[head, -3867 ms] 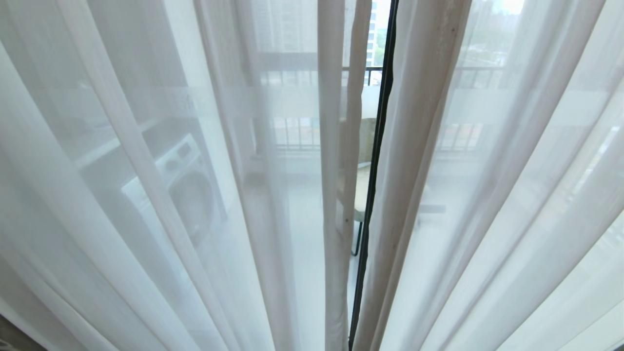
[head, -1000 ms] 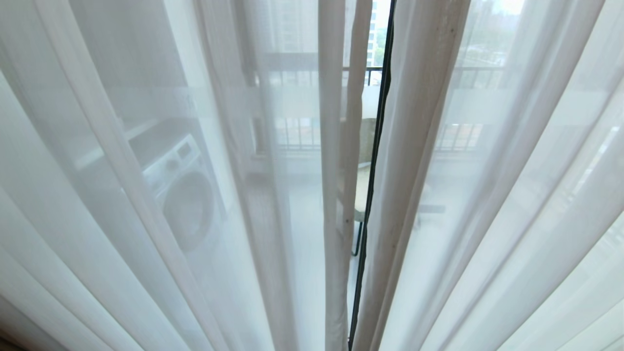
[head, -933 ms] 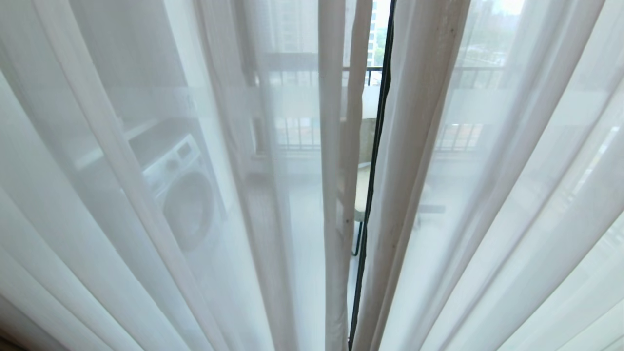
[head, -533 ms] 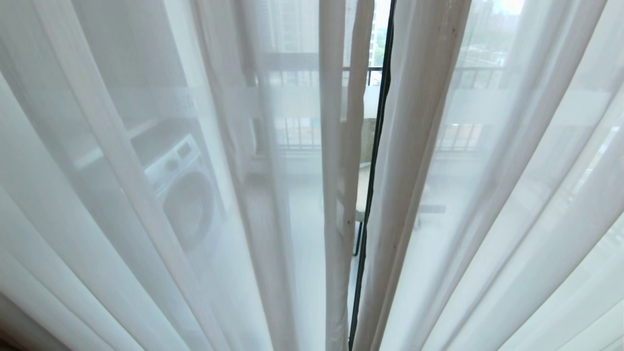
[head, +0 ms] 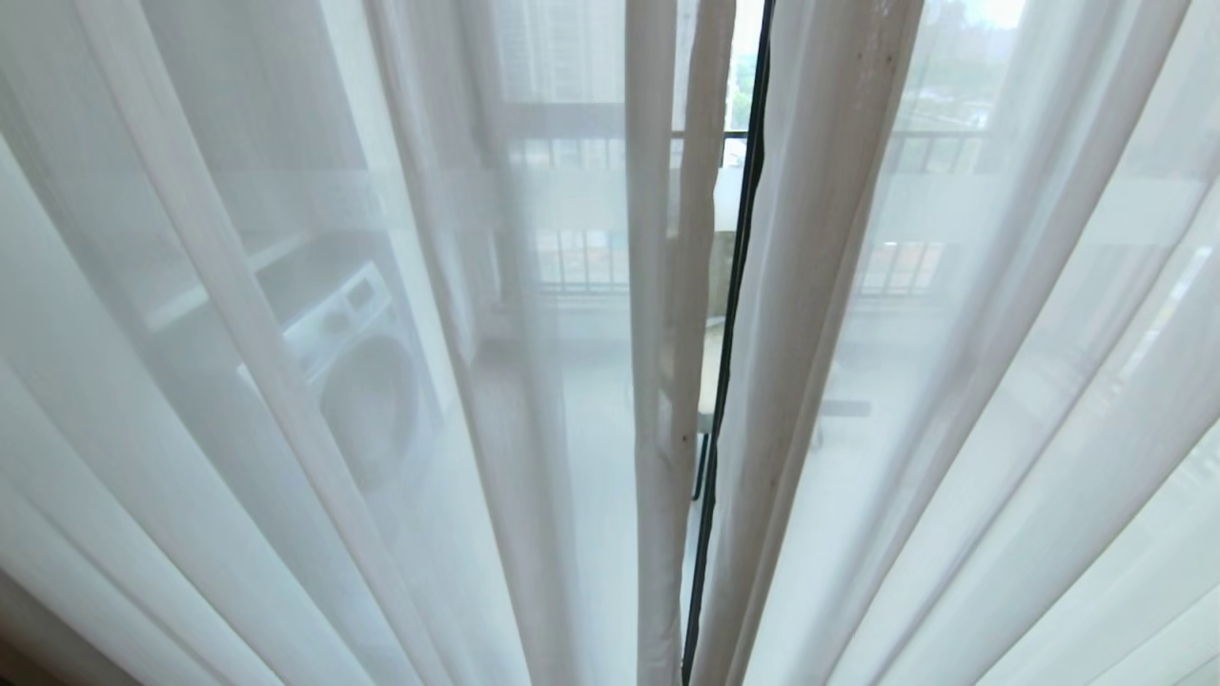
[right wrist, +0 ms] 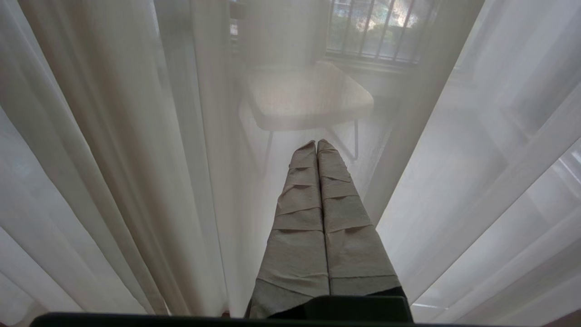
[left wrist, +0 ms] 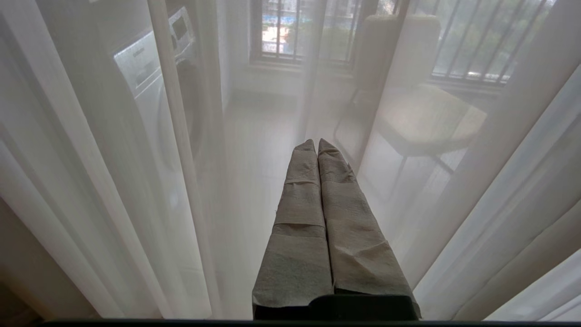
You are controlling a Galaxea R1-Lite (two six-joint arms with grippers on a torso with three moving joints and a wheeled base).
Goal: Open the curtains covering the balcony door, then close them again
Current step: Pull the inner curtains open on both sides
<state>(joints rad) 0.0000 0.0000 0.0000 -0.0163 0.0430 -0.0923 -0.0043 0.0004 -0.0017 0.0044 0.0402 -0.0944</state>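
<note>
White see-through curtains [head: 286,381] fill the head view as two sheer panels whose hems [head: 658,381] nearly meet in the middle. In the narrow slit between them shows the black frame of the balcony door [head: 730,314], and its frosted band [head: 572,195] is faint through the cloth. Neither arm appears in the head view. In the left wrist view my left gripper [left wrist: 317,141] is shut, its tape-wrapped fingers [left wrist: 299,204] pressed together and empty, pointing at the sheer. My right gripper [right wrist: 316,142] is shut and empty too, just short of the sheer folds [right wrist: 113,136].
Behind the glass stands a white washing machine [head: 362,381] on the left and a pale chair [right wrist: 308,95] on thin metal legs near the middle. A barred railing [head: 939,143] runs along the balcony's far side.
The left sheer's folds have swayed a little, and its inner hem has drifted slightly toward the right panel. Both grippers stay as they were.
</note>
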